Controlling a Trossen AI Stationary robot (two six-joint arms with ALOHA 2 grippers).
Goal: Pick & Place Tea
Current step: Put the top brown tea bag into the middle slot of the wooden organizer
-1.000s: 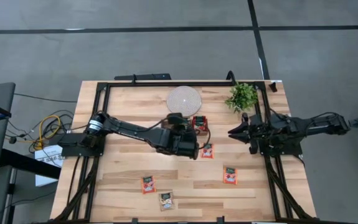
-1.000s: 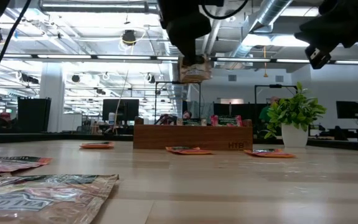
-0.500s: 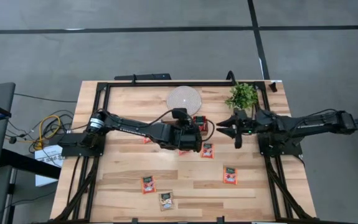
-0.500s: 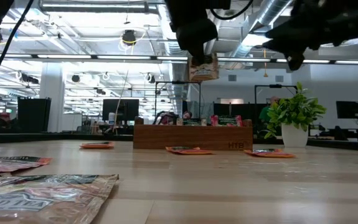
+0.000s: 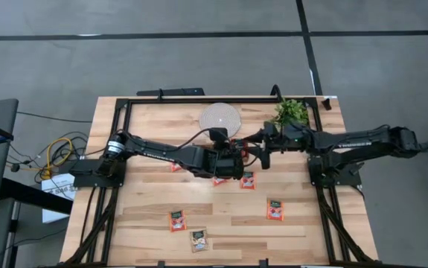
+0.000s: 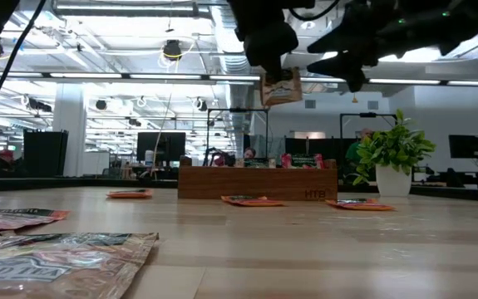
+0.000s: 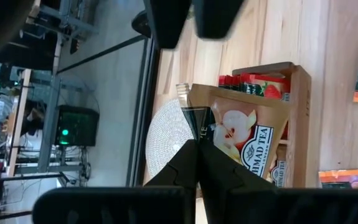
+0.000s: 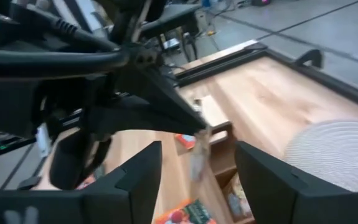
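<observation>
A pale tan tea sachet [image 7: 241, 134] with a dark green band hangs in the air over the brown wooden tray [image 5: 240, 146], held by my left gripper [image 5: 234, 159], which is shut on it. My right gripper [image 8: 197, 180] is open, level with the sachet and just to its right. Its fingers stand on either side of the sachet's edge [image 8: 198, 155], short of it and not touching. In the low view the sachet [image 6: 280, 87] hangs under the left gripper [image 6: 268, 50]. More tea sachets lie flat on the table [image 5: 275, 210], [image 5: 177, 220], [image 5: 199, 239]. My left gripper pinches the sachet between its two fingers at the edge with the dark green band [image 7: 194, 124]. The fingers slant downward from the table's left. The sachet hangs below the fingertips, slightly tilted, clear of the tray and the table.
A round white disc [image 5: 220, 117] lies behind the tray, which holds other sachets [image 7: 259, 84]. A small green plant [image 5: 290, 112] stands at the far right, close to the right arm. Another sachet [image 5: 248, 179] lies just in front of the tray. A black frame [image 5: 124, 104] borders the table.
My right gripper has swept toward the table's left, from beside the plant to right next to the held sachet, and has opened wider. My left gripper has shifted a little toward the far edge, keeping the sachet in the air.
</observation>
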